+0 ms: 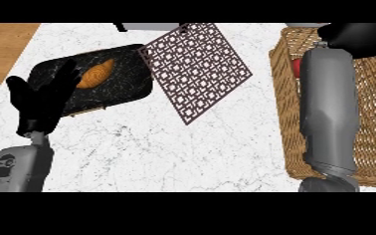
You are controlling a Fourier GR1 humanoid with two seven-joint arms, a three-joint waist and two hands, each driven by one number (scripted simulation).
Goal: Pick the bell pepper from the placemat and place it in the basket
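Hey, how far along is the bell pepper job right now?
Nearly done. The placemat lies bare, so the pickup looks finished. The right hand is over the basket, and a bit of red beside the forearm, likely the bell pepper, shows inside it. Whether the hand has let go is not visible. Left: release if needed and withdraw. The left hand rests open at the left.
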